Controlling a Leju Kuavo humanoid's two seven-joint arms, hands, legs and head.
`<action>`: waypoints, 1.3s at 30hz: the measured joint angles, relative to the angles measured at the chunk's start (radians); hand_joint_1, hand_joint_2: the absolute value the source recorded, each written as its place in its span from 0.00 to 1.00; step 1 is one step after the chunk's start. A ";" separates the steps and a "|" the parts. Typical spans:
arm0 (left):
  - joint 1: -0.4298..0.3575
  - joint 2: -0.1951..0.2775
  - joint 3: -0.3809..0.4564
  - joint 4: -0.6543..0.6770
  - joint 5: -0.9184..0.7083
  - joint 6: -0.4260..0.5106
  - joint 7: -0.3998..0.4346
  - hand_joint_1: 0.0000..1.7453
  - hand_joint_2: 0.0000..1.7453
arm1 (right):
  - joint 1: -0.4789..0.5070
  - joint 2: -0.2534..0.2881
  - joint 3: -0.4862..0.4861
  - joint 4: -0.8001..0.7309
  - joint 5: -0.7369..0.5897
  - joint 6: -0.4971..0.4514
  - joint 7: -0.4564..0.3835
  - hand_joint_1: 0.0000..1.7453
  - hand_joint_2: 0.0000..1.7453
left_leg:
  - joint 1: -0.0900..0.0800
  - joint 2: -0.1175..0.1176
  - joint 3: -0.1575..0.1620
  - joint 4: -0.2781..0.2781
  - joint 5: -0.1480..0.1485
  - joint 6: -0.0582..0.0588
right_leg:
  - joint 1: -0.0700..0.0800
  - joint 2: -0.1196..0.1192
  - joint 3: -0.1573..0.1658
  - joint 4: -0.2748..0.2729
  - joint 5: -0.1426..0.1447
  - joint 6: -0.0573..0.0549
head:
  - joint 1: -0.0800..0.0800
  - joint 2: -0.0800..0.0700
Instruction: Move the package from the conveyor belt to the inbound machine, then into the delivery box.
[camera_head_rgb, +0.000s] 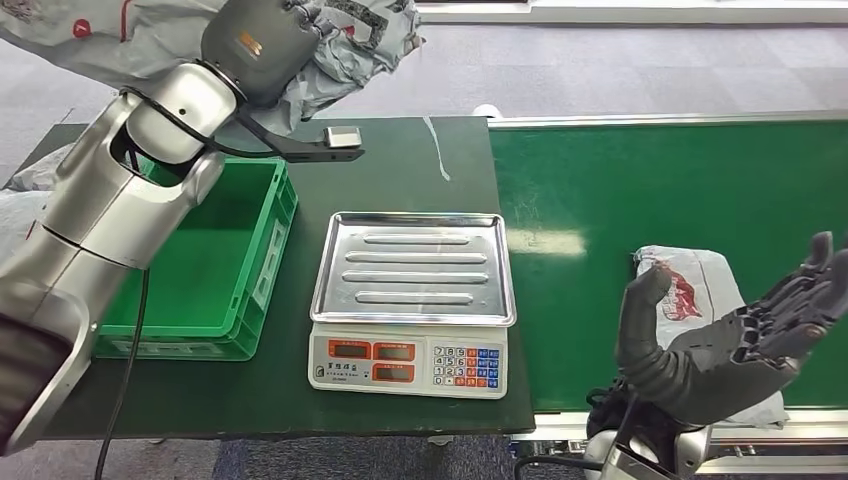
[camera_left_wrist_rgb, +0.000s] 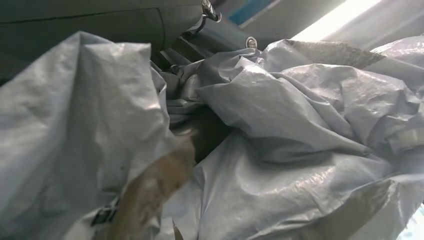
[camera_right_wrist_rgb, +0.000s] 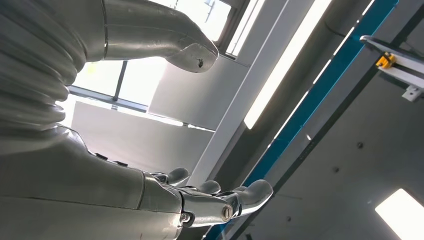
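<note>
My left hand (camera_head_rgb: 262, 42) is raised at the back left and grips a crumpled grey plastic package (camera_head_rgb: 352, 38). The bag hangs beyond the far edge of the green delivery box (camera_head_rgb: 215, 250). In the left wrist view the package (camera_left_wrist_rgb: 280, 125) is bunched close to the camera and hides the fingers. A second package (camera_head_rgb: 688, 285), pale with red print, lies on the green conveyor belt (camera_head_rgb: 680, 180) at the near right. My right hand (camera_head_rgb: 735, 340) hovers over its near end, palm up, holding nothing. In the right wrist view that hand (camera_right_wrist_rgb: 165, 195) has its fingers (camera_right_wrist_rgb: 235, 200) spread.
The weighing scale (camera_head_rgb: 410, 362) with a bare steel tray (camera_head_rgb: 412, 265) stands on the dark table (camera_head_rgb: 400, 160) between the box and the belt. More grey bags (camera_head_rgb: 40, 170) lie on the table's left side. A black cable runs down from my left arm.
</note>
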 joint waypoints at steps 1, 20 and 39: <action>-0.001 0.014 0.003 -0.012 -0.001 0.000 0.003 1.00 1.00 | 0.003 0.000 -0.002 -0.004 0.002 0.000 0.000 0.00 1.00 | 0.000 0.000 0.000 0.000 0.000 0.000 | 0.000 0.000 0.000 0.000 0.000 0.000 | 0.000 0.000; 0.822 0.283 0.360 -0.107 0.152 0.185 -0.040 1.00 1.00 | 0.145 -0.001 -0.048 -0.128 0.027 0.000 0.000 0.00 1.00 | -0.002 0.018 0.008 -0.005 -0.006 -0.004 | -0.002 0.018 -0.001 0.000 -0.004 -0.005 | 0.000 0.000; 1.018 0.124 0.647 -0.142 0.125 0.243 -0.023 0.00 0.00 | 0.171 -0.002 -0.053 -0.130 0.060 0.000 0.000 0.00 1.00 | -0.003 0.011 0.031 -0.008 -0.019 -0.003 | -0.003 0.008 0.024 0.000 -0.019 -0.007 | 0.000 0.000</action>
